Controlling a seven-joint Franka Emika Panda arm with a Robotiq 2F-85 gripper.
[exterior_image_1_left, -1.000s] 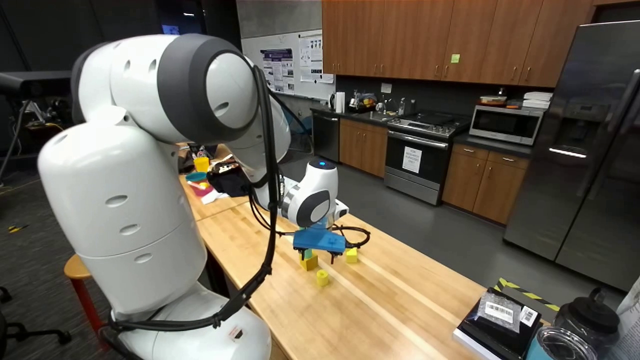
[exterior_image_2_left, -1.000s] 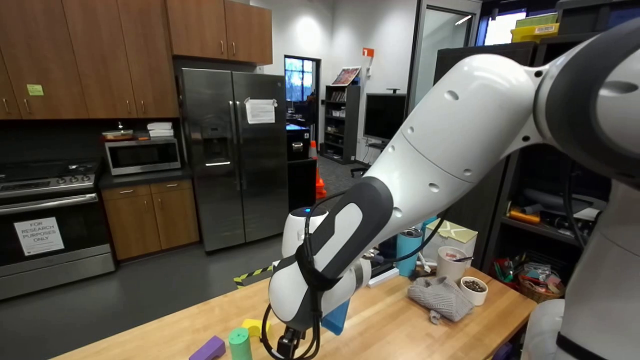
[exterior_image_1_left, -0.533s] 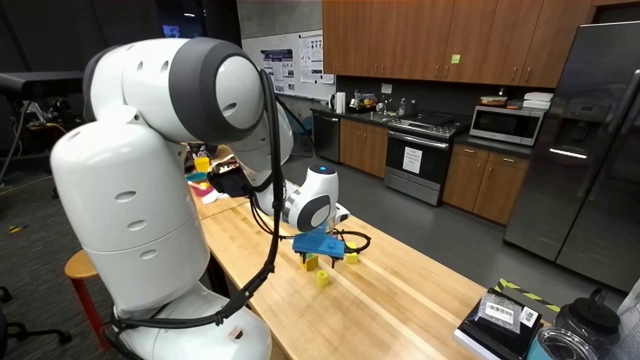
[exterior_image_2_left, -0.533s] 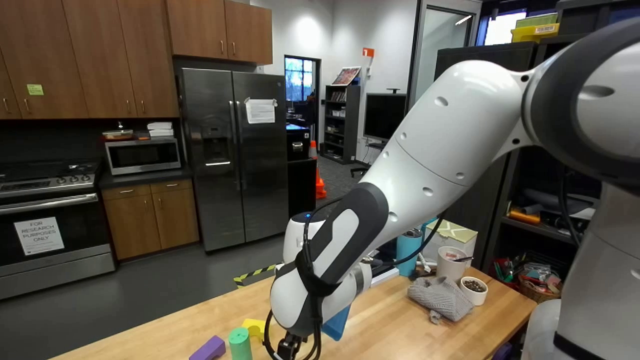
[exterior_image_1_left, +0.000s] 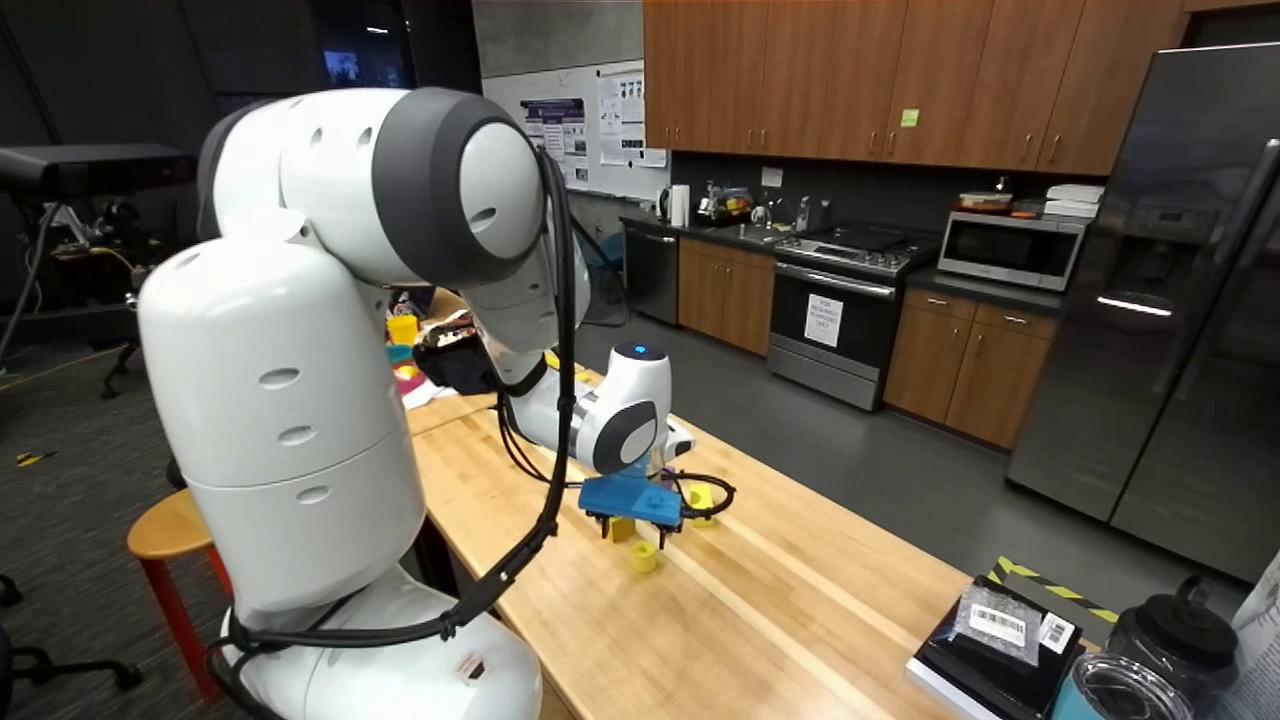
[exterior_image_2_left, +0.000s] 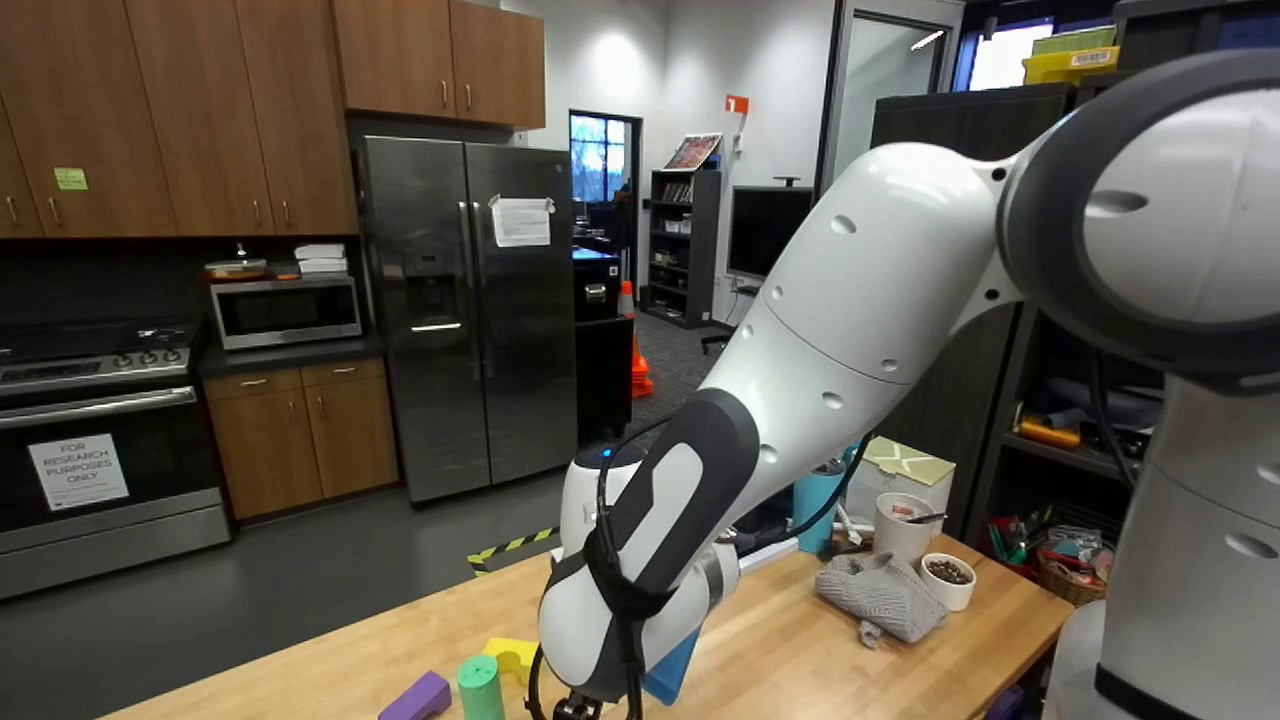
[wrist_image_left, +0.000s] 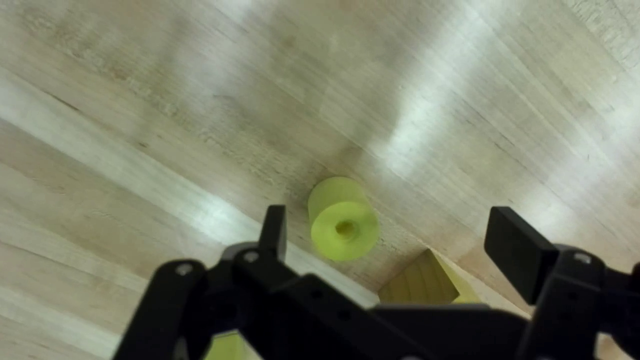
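Observation:
My gripper (wrist_image_left: 387, 225) is open and empty, pointing down over the wooden table. In an exterior view the gripper (exterior_image_1_left: 633, 533) hangs low, just above and behind a small yellow cylinder (exterior_image_1_left: 644, 557). In the wrist view the yellow cylinder (wrist_image_left: 342, 220) stands upright with a hole in its top, between the fingers and nearer the left one. A yellow block (wrist_image_left: 420, 280) is partly hidden behind the gripper body. Another yellow piece (wrist_image_left: 225, 347) shows at the bottom edge. A green cylinder (exterior_image_2_left: 480, 688), a purple block (exterior_image_2_left: 417, 697) and a yellow arch-like block (exterior_image_2_left: 512, 655) stand nearby.
The wooden table (exterior_image_1_left: 760, 620) carries a black package (exterior_image_1_left: 1000, 640), a blue tumbler (exterior_image_1_left: 1120, 690) and a black-lidded jar (exterior_image_1_left: 1175, 640) at one end. A grey cloth (exterior_image_2_left: 880, 595), a white cup (exterior_image_2_left: 902, 530) and a small bowl (exterior_image_2_left: 948, 583) lie there too. Cables loop beside the wrist.
The arm has lowered, bringing the open gripper down closer to the yellow cylinder. The upper arm has shifted as well. The blocks have not visibly moved.

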